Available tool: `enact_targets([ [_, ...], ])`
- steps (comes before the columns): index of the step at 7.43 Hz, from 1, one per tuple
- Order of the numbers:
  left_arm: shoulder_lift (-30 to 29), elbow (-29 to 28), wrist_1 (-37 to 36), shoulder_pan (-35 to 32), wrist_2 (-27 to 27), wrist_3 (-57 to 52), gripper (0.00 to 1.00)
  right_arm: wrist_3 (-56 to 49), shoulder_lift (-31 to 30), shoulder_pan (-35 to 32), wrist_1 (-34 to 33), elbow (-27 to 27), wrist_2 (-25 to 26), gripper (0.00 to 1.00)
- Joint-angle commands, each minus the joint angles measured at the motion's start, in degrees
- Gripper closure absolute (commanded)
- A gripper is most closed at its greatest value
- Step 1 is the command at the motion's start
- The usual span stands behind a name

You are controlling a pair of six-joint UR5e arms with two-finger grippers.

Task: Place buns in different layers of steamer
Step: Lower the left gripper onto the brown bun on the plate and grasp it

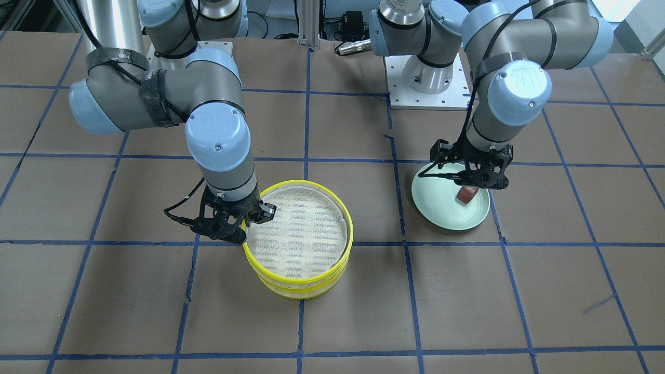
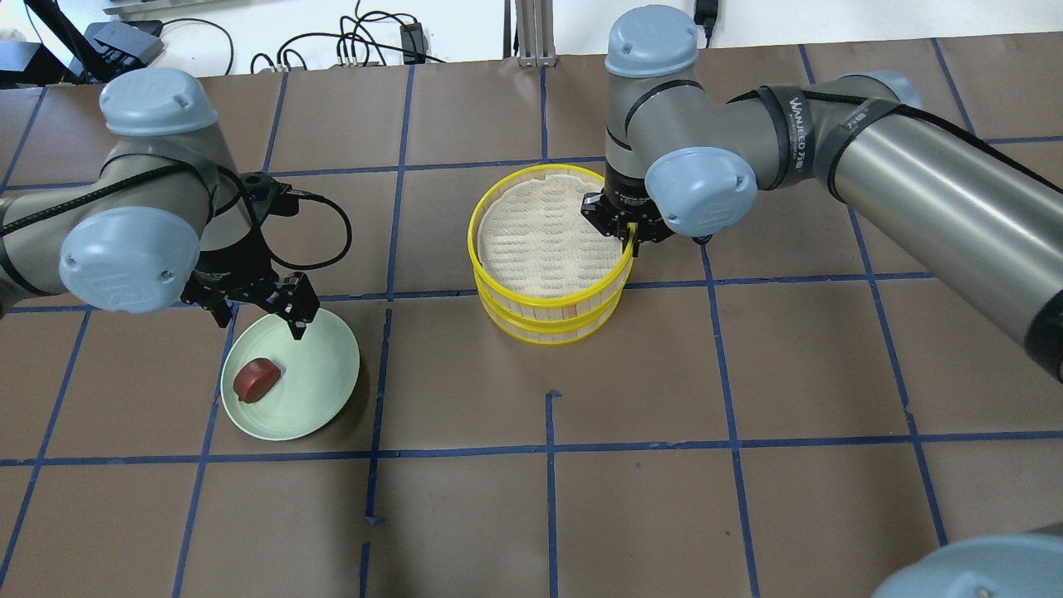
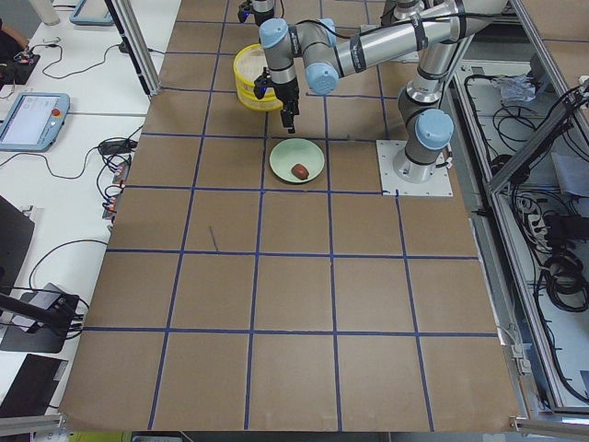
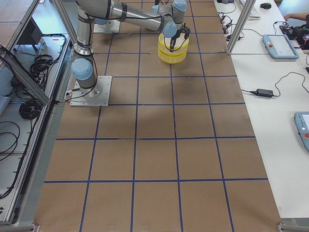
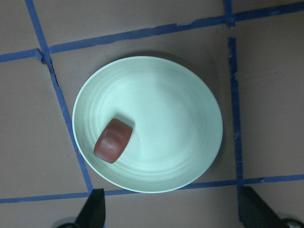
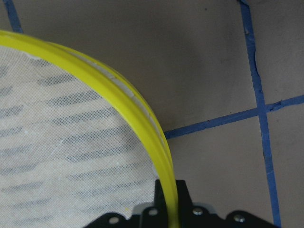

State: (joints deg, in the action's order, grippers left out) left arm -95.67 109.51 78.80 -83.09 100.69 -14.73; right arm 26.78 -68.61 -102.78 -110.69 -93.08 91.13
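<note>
The steamer (image 2: 477, 241) is two stacked yellow-rimmed trays with a whitish mesh floor; the top tray holds nothing. My right gripper (image 2: 629, 241) is shut on the top tray's rim (image 6: 142, 118); in the right wrist view the rim runs between its fingers. The reddish-brown bun (image 2: 256, 379) lies on the pale green plate (image 2: 328, 374). My left gripper (image 2: 259, 324) hovers open and empty over the plate's robot-side edge, its fingertips (image 5: 92, 211) spread wide. The white bun is not in view.
Brown paper with blue tape lines covers the table (image 2: 747, 374). The left arm's base plate (image 1: 426, 98) stands behind the plate in the front-facing view. Cables lie beyond the table's far edge (image 2: 365, 41).
</note>
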Motion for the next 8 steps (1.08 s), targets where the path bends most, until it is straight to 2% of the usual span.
enact_targets([
  [1, -3.46, 0.27, -0.05, 1.34, 0.82, -0.21, 0.02, 0.29, 0.06, 0.04, 0.03, -0.26, -0.25, 0.96],
  [3, -6.8, 0.62, -1.53, 2.06, 1.26, -0.3, 0.08, 0.02, 0.06, 0.04, 0.03, -0.26, -0.26, 0.96],
  [4, -8.64, 0.62, -4.32, 2.06, 3.26, -0.21, 0.09, 0.02, 0.06, 0.04, -0.06, -0.26, -0.25, 0.96],
  [6, -11.46, 0.71, -9.86, 2.32, 3.98, -1.69, 0.12, 0.72, 0.06, 0.04, -1.71, -0.43, -0.25, 0.95],
  [8, -12.26, 0.79, -10.42, 3.54, 4.07, -2.05, 0.12, 0.99, 0.06, 0.04, -2.08, -1.31, -0.34, 0.94],
])
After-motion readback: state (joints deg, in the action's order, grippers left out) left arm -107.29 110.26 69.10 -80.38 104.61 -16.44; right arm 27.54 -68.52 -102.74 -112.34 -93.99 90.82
